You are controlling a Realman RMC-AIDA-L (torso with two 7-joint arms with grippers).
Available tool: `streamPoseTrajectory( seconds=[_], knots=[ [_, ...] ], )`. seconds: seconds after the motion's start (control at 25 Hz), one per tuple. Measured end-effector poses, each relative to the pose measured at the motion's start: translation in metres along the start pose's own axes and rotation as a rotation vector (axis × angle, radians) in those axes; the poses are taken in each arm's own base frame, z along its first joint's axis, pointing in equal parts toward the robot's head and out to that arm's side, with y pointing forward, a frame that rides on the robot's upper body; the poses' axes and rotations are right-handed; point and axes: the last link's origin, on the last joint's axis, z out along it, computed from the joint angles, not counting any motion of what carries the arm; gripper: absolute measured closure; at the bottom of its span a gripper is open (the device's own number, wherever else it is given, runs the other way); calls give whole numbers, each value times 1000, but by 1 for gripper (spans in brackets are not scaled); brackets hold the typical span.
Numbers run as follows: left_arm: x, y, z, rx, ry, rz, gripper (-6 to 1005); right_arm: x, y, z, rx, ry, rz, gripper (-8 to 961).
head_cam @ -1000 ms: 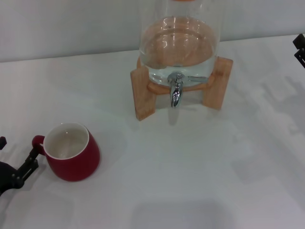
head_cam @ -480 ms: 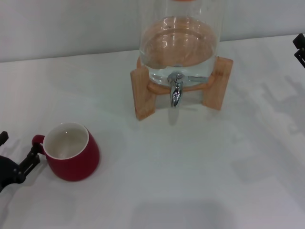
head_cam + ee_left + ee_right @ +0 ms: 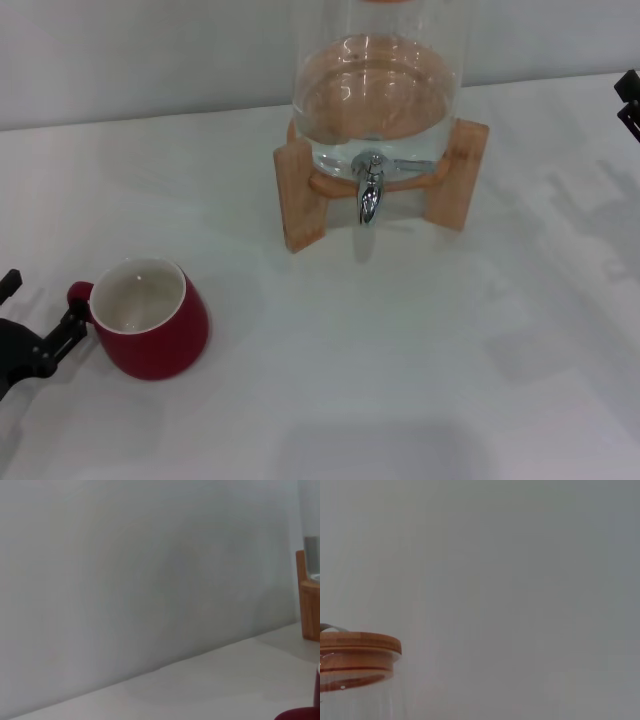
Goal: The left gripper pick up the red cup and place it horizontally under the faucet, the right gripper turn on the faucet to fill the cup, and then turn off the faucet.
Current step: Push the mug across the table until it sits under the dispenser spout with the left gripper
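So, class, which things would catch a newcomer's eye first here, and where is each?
The glass dispenser on its wooden stand at the table's far middle, with the chrome faucet in front. Next the red cup at the near left, leaning, empty. The left gripper sits just beside its handle, and the right gripper shows only at the far right edge.

Even, diffuse light on my feeds, no harsh glare

I see soft grey shadows on the white table (image 3: 400, 350), small highlights on the chrome faucet (image 3: 369, 195) and glass dispenser (image 3: 375, 90); both wrist views look hazy, the wooden lid (image 3: 355, 652) slightly soft
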Motion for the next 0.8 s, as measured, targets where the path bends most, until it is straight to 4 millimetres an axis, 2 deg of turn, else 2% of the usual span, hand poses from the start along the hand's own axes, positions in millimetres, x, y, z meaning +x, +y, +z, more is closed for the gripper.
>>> streamPoseTrajectory(
  seconds=[0.56,0.8],
  knots=[
    [2,0,5,-3,-3,8,169,0,1,2,-4,-3,1,125],
    [1,1,6,-2,-8,5,351,-1,1,3,-6,-6,0,125]
  ],
)
